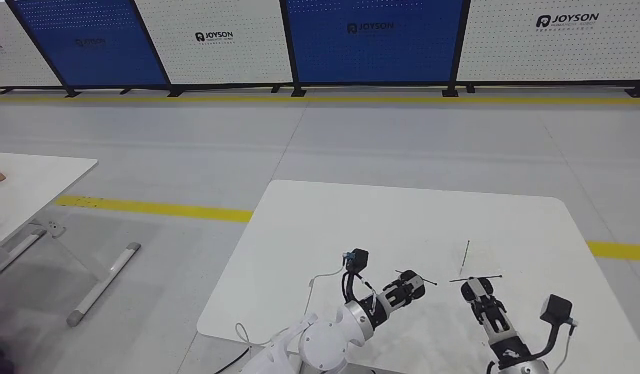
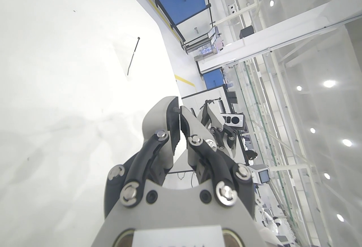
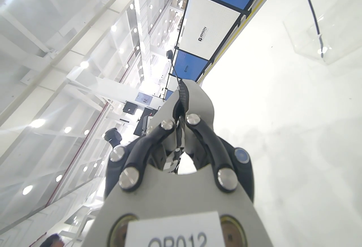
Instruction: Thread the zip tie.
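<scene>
Jaws clamped on a black zip tie [image 3: 169, 54], the right gripper [image 3: 182, 84] holds it above the white table [image 1: 330, 244] beside the closed left gripper [image 2: 178, 108], a spare tie [image 2: 133, 56] lying beyond; threading looks barely begun, and next the tail must meet the head's slot.
</scene>
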`<state>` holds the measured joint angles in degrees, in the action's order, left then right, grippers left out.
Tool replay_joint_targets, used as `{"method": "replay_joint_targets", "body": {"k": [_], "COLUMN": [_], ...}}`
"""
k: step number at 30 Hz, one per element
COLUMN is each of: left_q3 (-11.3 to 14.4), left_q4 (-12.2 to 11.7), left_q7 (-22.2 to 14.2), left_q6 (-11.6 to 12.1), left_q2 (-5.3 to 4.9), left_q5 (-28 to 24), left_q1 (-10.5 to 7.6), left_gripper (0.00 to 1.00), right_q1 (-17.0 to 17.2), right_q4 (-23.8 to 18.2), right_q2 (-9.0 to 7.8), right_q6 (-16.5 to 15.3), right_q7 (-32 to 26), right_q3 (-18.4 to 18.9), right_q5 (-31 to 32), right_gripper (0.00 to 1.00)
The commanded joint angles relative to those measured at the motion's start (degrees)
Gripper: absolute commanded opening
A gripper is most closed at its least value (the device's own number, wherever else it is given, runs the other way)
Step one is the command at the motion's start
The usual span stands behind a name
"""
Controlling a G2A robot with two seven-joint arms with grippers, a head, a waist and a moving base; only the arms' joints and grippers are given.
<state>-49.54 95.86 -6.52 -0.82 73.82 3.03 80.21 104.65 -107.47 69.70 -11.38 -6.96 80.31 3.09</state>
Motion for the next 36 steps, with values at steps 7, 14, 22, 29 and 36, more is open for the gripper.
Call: {"method": "replay_joint_targets", "body": {"k": [7,14,22,29,36], "left_q3": [0.00,0.00,0.00,0.00,0.00], "left_q4": [0.01,0.01,0.01,0.01,0.01], "left_q7": [-0.01,-0.01,-0.01,-0.01,-0.01], "left_q6": [0.01,0.01,0.01,0.01,0.01], "left_q2": [0.00,0.00,0.00,0.00,0.00], "left_q5": [-0.01,-0.01,-0.01,-0.01,-0.01], "left_q1": [0.00,0.00,0.00,0.00,0.00], "left_gripper": [0.00,0.00,0.00,0.00,0.00], "right_q1": [0.57,3.08,2.01,0.65,-1.65], "right_q4": [0.00,-0.80,-0.42,-0.09,1.06], "right_q2": [0.04,0.11,0.17,0.25,0.51], "right_q6": [0.42,1.38,2.25,3.18,4.89], "right_q7": [0.11,2.14,1.83,1.31,0.89], "right_q3": [0.16,-0.20,-0.45,-1.29,-2.91], "right_q5": [-0.06,2.79,3.62,5.13,6.15], "right_gripper": [0.00,0.00,0.00,0.00,0.00]}}
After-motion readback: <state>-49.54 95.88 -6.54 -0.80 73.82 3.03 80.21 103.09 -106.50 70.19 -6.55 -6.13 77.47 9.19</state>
